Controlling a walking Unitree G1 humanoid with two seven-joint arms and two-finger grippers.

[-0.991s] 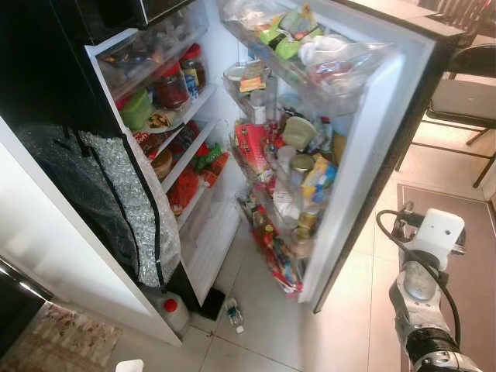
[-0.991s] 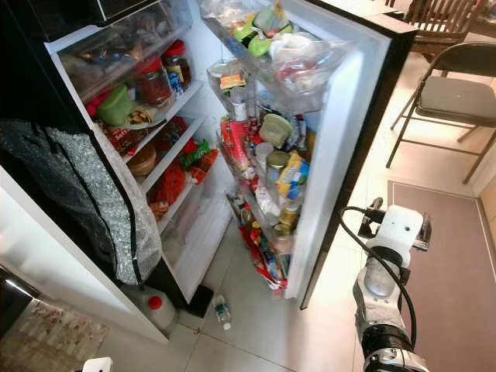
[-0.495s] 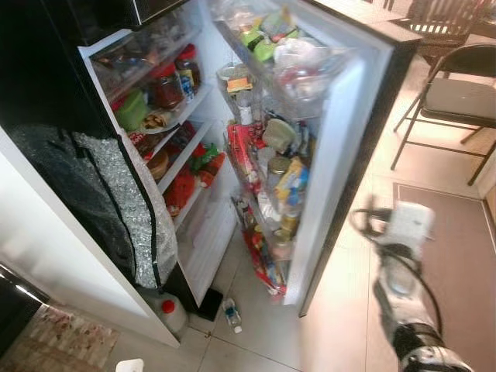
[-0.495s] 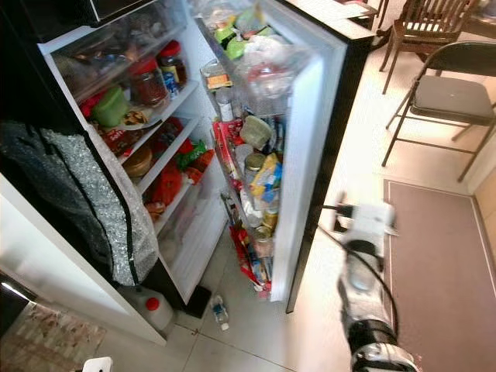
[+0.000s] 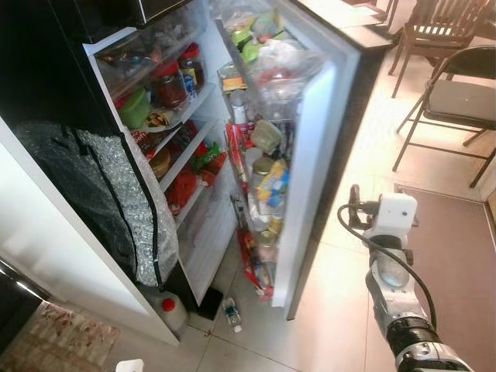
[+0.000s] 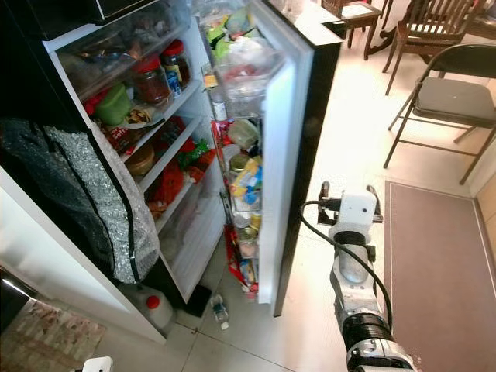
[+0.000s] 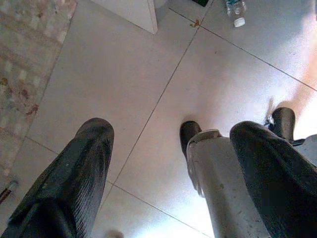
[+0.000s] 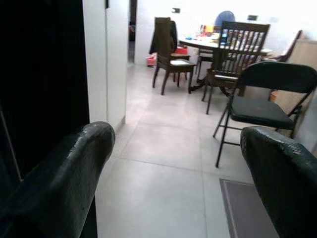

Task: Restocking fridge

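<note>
The fridge door (image 6: 291, 147) is standing part-way open, its racks crammed with jars, cans and packets. The right hand (image 8: 173, 163) is hovering just beside the door's dark outer face, on the side away from the shelves; its two black fingers (image 8: 59, 173) are spread wide and released, holding nothing. The left hand (image 7: 163, 163) is hanging low, pointing at the tiled floor (image 7: 148, 74), its fingers likewise spread and empty.

Inside the fridge (image 5: 167, 116), red-lidded jars and a green container are sitting on the upper shelves, red packets lower down. A silver insulated bag (image 5: 116, 209) is hanging over the fridge's near edge. On the floor just beside the fridge's base, a small water bottle (image 5: 233, 314) is lying on its side, and a white jug with a red cap (image 5: 172, 311) is standing near it.

Judging from this, the door is about to be pushed shut. The risks: the overfull door racks could foul the shelf contents and stop the door short; the bag's draped edge could get caught in the seal; and the loose bottle could be kicked or stepped on, unsettling the robot.
</note>
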